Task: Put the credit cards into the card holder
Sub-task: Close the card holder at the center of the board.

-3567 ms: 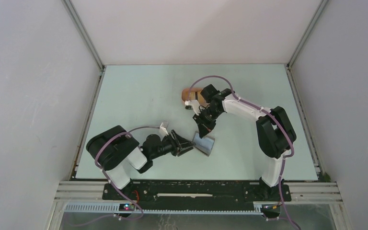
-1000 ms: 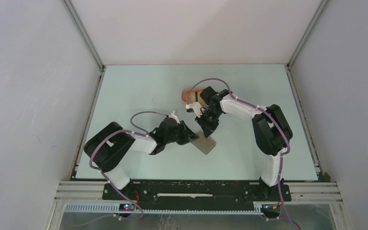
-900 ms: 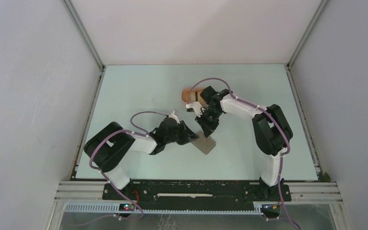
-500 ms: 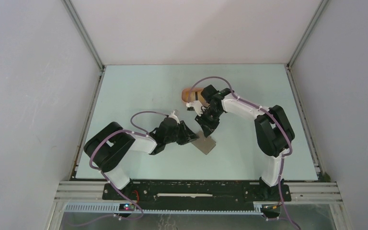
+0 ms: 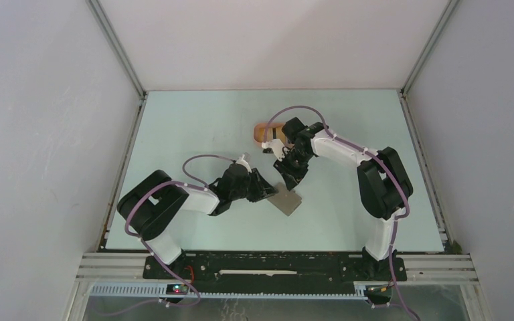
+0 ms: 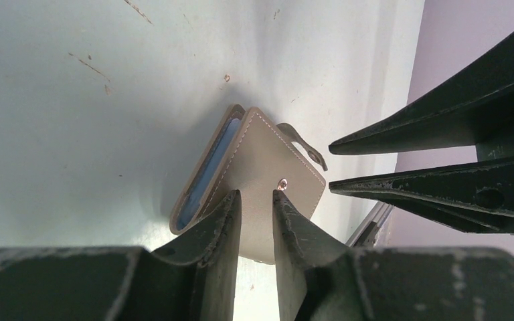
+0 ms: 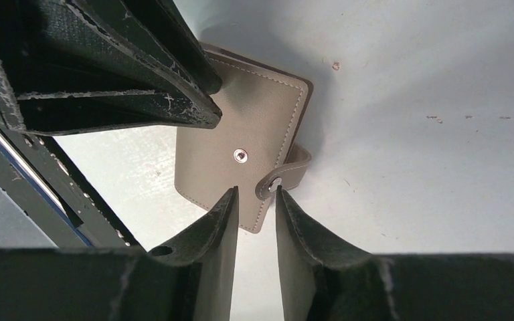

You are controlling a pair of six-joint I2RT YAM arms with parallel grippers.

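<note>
The card holder [image 5: 288,202] lies folded on the table, a grey-beige wallet with a round snap stud [image 7: 240,156] on its top face. Its strap tab [image 7: 286,172] curls loose off one edge, unfastened. A pale blue lining shows inside the folded edge. My left gripper [image 6: 254,194] hangs over the holder's near side, its fingers a narrow gap apart with the holder's top face showing between them. My right gripper [image 7: 255,190] is open at the opposite side, its fingertips either side of the strap tab's end. In the top view both grippers [image 5: 270,190] [image 5: 288,180] meet over the holder.
A rounded orange-tan object [image 5: 263,130] sits just behind the right wrist, mostly hidden by the arm. Each gripper's dark fingers cross the other's wrist view, close above the holder. Grey walls enclose the pale green table [image 5: 194,127].
My right gripper's jaws have spread apart and the arm has drawn back a little from the holder. The left gripper has moved across and down, and the holder has stayed about where it was.
</note>
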